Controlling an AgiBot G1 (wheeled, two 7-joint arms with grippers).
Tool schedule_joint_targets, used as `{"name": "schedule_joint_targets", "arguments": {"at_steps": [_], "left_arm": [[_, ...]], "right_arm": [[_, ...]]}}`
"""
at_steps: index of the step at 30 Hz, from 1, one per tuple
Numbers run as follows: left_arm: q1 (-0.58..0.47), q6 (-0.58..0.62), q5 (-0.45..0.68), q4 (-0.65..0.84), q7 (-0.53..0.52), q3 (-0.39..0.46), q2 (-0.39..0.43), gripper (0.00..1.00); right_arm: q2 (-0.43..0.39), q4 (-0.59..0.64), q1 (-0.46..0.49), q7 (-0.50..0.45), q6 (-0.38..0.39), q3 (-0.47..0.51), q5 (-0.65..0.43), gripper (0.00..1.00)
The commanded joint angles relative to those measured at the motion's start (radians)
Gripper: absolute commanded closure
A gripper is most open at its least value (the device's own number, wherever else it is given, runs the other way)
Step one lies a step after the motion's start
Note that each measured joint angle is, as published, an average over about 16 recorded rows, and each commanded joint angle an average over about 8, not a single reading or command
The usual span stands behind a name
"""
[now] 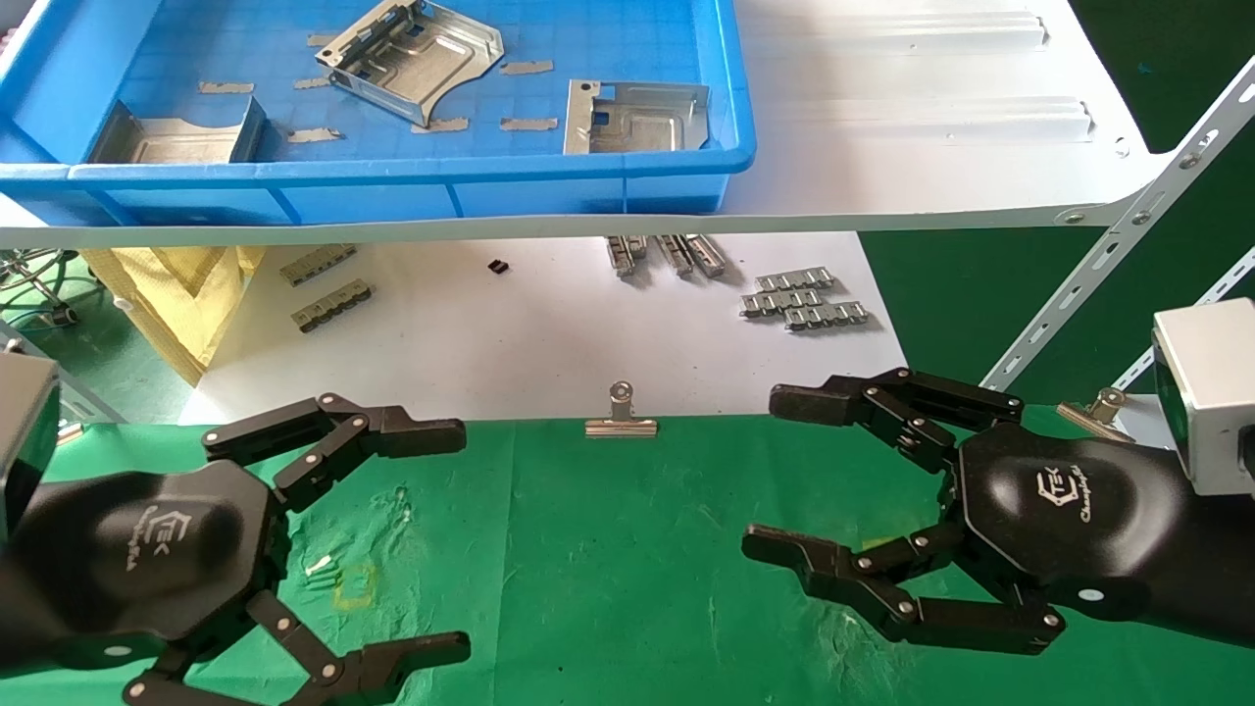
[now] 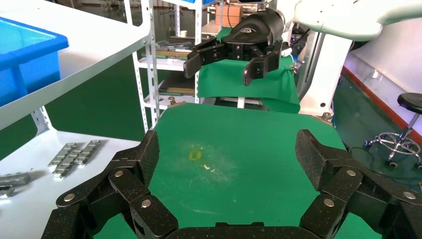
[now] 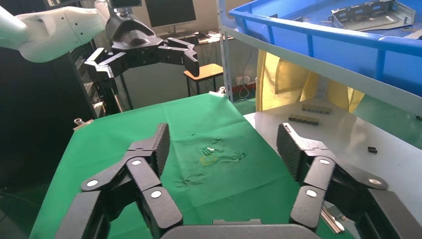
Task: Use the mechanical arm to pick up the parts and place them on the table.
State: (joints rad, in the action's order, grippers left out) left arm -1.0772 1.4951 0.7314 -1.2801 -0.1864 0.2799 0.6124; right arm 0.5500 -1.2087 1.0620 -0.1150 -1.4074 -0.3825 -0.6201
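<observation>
A blue plastic tray [image 1: 588,186] sits on the white sheet-metal shelf [image 1: 931,147]. Below it, on a lower white surface [image 1: 510,343], small grey ridged strips lie in groups: one cluster [image 1: 804,299] to the right, another pair [image 1: 328,284] to the left, and a tiny black piece [image 1: 498,266] between them. A silver binder clip [image 1: 621,414] stands at the cloth's edge (upright, handles up). Yellow fabric [image 1: 186,284] hangs at the left.

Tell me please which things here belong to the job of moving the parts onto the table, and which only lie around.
Belong to the job:
- three parts, in the blue tray
- green table
- left gripper and right gripper, both open and empty above the table

Only lying around:
- binder clip
- small ridged metal strips
- white shelf
</observation>
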Motion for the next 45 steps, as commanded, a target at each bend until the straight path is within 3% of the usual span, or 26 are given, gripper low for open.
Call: {"name": "schedule_joint_targets", "arguments": {"at_steps": [1, 33, 38, 45], "left_arm": [[0.000, 0.000, 0.000, 0.000, 0.000, 0.000, 0.000, 0.00], [-0.017, -0.013, 0.009, 0.004, -0.003, -0.002, 0.000, 0.00], [-0.125, -0.069, 0.060, 0.051, -0.017, 0.001, 0.028, 0.00], [-0.417, -0.164, 0.252, 0.283, -0.029, 0.075, 0.158, 0.00]], "right_arm": [[0.000, 0.000, 0.000, 0.000, 0.000, 0.000, 0.000, 1.00], [0.000, 0.000, 0.000, 0.000, 0.000, 0.000, 0.000, 1.00], [0.000, 0.000, 0.000, 0.000, 0.000, 0.000, 0.000, 1.00], [0.000, 0.000, 0.000, 0.000, 0.000, 0.000, 0.000, 1.00]]}}
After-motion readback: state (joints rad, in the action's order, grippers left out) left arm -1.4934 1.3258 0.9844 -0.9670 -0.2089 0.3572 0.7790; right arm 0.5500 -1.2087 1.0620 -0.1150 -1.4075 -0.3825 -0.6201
